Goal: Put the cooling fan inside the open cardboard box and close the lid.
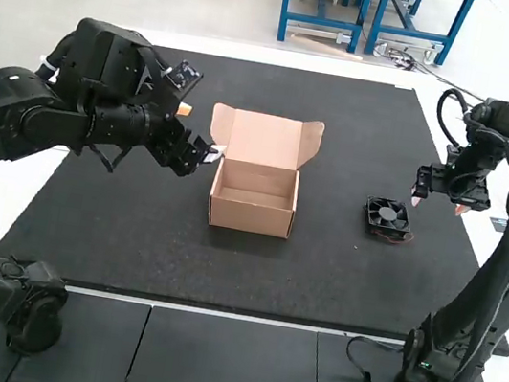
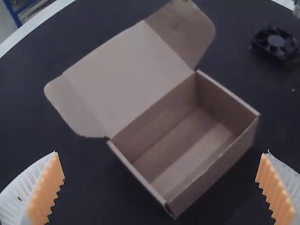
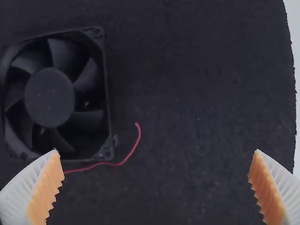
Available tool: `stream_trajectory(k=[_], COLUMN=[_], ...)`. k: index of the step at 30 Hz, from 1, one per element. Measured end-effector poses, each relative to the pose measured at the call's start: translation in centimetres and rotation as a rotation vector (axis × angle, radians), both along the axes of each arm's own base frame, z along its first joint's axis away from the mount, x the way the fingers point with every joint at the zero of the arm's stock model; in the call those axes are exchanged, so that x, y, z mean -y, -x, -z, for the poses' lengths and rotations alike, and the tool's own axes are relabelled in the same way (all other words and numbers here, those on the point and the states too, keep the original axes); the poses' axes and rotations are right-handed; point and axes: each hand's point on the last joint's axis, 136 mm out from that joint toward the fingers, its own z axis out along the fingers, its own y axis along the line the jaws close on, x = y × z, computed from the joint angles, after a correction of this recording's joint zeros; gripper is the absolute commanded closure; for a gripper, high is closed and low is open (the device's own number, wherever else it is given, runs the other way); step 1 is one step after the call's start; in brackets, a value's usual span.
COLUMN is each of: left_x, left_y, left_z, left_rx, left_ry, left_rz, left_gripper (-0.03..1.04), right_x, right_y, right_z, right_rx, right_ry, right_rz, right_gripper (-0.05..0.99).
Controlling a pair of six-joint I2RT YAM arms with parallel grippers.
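Zero grabs yet, pickup stage. Had right gripper [image 1: 437, 204] spread wide, off-centre above the cooling fan [image 1: 388, 217] (left gripper [image 1: 204, 156] spread too, by the cardboard box [image 1: 253, 201]). Probably needed centring, then pinching.

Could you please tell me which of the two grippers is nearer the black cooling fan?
The right gripper: it hangs open beside the black square cooling fan, while the left gripper sits beyond the brown cardboard box.

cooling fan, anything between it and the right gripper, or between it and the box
Nothing visible. The open right gripper hangs beside the black square cooling fan, and only black mat lies between the fan and the open brown cardboard box, its lid raised at the back.
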Motion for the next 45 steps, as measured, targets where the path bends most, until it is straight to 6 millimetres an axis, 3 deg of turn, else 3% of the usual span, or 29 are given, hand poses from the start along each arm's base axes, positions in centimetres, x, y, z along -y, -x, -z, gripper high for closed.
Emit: stream_trajectory(k=[11,20,30,45], left_x=[2.1,2.1,2.2,2.2], left_y=[1.4,1.6,1.5,1.5], left_z=[-0.3,-0.5,-0.7,-0.7], left_rx=[-0.035,-0.053,-0.051,-0.053], left_ry=[0.067,0.105,0.119,0.123], left_rz=[0.08,0.068,0.065,0.066], left_gripper=[0.04,0.04,0.04,0.04], right_x=[0.3,0.3,0.4,0.4], right_y=[-1.7,-1.7,-2.6,-2.3], right_z=[2.4,4.2,4.7,6.6], right_rx=[-0.081,-0.154,-0.172,-0.242], right_ry=[-0.014,-0.026,-0.028,-0.041], right_rz=[-0.004,-0.009,-0.015,-0.015], right_gripper=[0.03,0.03,0.03,0.03])
